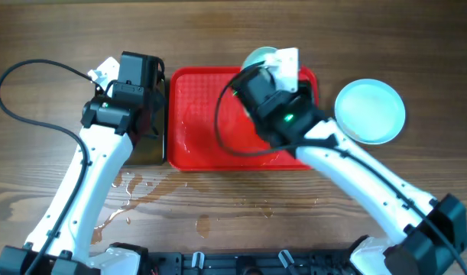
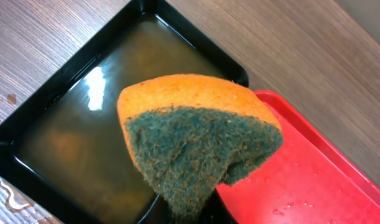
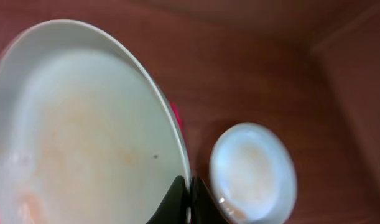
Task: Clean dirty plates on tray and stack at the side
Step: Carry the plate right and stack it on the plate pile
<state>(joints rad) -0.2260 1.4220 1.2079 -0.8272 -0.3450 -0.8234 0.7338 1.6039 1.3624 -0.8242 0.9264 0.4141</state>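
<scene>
Partway, by judgement: the side plate (image 1: 371,111) lies on the table beyond the right gripper (image 3: 188,198), off the red tray (image 1: 199,114); the held plate (image 3: 84,137), faintly orange-smeared, is pinched at its rim between the narrow right fingers and tilted over the tray; no third plate shows. The left gripper (image 1: 137,92) has its fingers hidden, yet the sponge (image 2: 196,143) hangs just before them, presumably clamped; beneath it the black tray (image 2: 202,45) holds brownish water (image 2: 84,124); the red tray shows only wet film.
</scene>
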